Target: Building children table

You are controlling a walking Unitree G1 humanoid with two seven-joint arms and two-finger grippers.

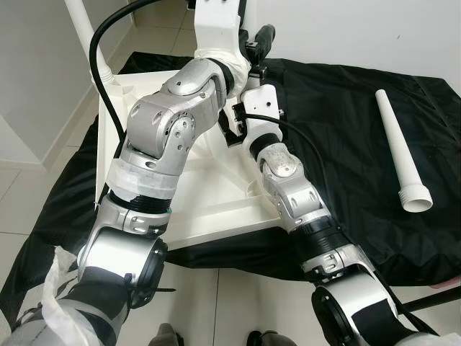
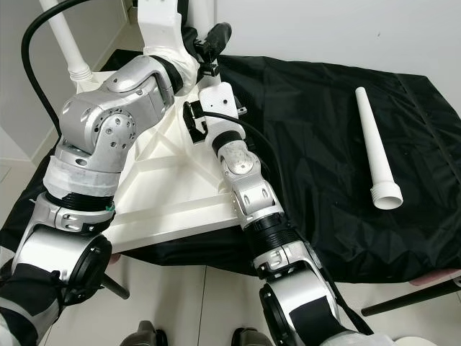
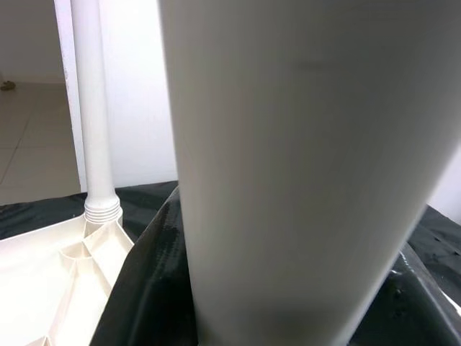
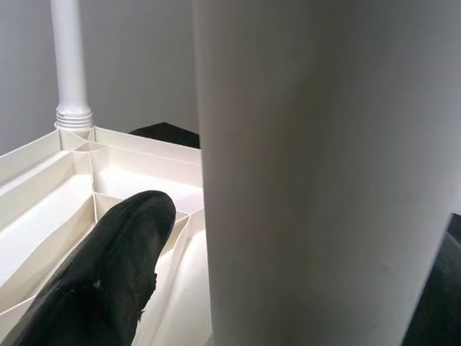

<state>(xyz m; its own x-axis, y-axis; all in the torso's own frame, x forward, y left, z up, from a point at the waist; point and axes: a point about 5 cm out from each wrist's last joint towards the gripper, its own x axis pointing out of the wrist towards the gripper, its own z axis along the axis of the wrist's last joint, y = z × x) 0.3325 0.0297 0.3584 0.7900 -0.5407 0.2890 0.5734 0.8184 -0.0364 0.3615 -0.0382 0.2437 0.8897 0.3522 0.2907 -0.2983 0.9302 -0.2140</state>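
A white table top (image 1: 216, 194) lies upside down on a black cloth (image 1: 346, 108). One white leg (image 1: 85, 32) stands screwed into its far left corner. A second white leg (image 1: 216, 21) stands upright at the far right corner, and both arms reach to it. My left gripper (image 1: 220, 58) is up against this leg (image 3: 302, 180), its black fingers showing beside its wrist. My right gripper (image 1: 248, 37) is at the leg's near side. One black finger (image 4: 122, 245) stands a little apart from the leg (image 4: 324, 180); the other is hidden behind it. A third leg (image 1: 400, 148) lies loose on the cloth at the right.
The cloth covers a work table above a pale tile floor (image 1: 21, 194), with white walls close at the left and behind. A black cable (image 1: 108, 43) loops over the left arm. A dark leg of the work table shows at lower right.
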